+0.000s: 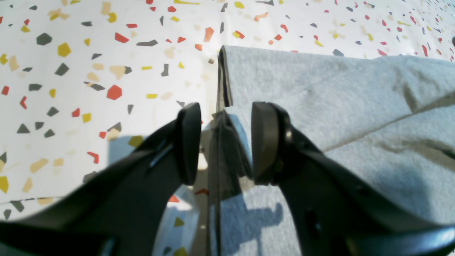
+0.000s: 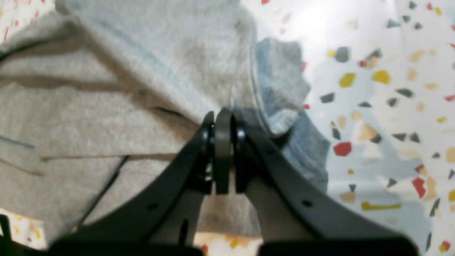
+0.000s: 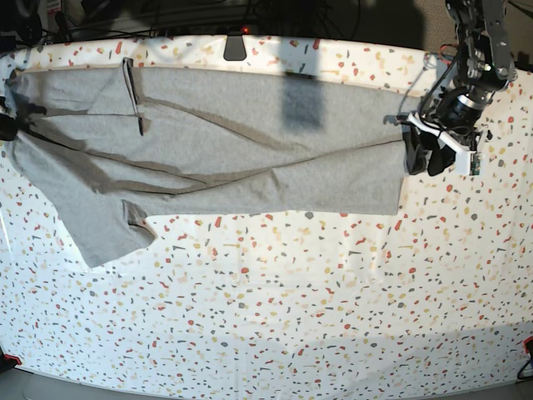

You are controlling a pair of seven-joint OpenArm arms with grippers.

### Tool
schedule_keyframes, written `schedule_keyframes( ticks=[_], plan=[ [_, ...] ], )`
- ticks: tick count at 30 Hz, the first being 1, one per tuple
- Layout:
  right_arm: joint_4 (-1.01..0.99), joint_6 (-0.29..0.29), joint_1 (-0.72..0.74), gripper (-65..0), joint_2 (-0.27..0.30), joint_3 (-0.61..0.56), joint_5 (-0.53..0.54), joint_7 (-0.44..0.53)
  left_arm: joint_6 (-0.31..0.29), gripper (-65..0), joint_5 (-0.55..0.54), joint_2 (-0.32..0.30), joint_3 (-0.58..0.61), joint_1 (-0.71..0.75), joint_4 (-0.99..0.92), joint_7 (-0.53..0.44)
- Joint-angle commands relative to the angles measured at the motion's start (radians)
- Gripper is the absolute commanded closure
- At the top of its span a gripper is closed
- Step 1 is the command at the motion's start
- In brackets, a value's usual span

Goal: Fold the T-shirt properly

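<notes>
Left jaws spread astride T-shirt (image 1: 320, 106) edge, right jaws pinching T-shirt fabric

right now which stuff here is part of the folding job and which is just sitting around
Part of the job:
- T-shirt, grey, spread across the far side of the table
- left claw, open, straddling the shirt's edge
- right claw, shut at the shirt's other end

Just there:
- speckled table
- black clip at the table's far edge
- cables behind the table
</notes>
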Motion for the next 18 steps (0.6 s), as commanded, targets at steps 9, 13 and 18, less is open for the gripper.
schedule_keyframes(
  ticks=[9,13,18],
  plan=[
    [0.069,0.004,-0.061,0.0,-0.067,0.234,-0.145,0.023,-0.005,-23.2,-0.005,-0.007,-0.005,-0.003,0.019,-0.029],
    [0.069,0.004,-0.060,0.0,-0.121,0.239,-0.291,0.092,-0.005,-23.2,-0.005,-0.007,-0.005,-0.003,0.019,-0.029],
    [0.068,0.004,-0.058,0.0,-0.202,0.239,-0.459,0.227,-0.006,-23.2,-0.004,-0.007,-0.005,-0.003,0.019,-0.029]
  ],
)
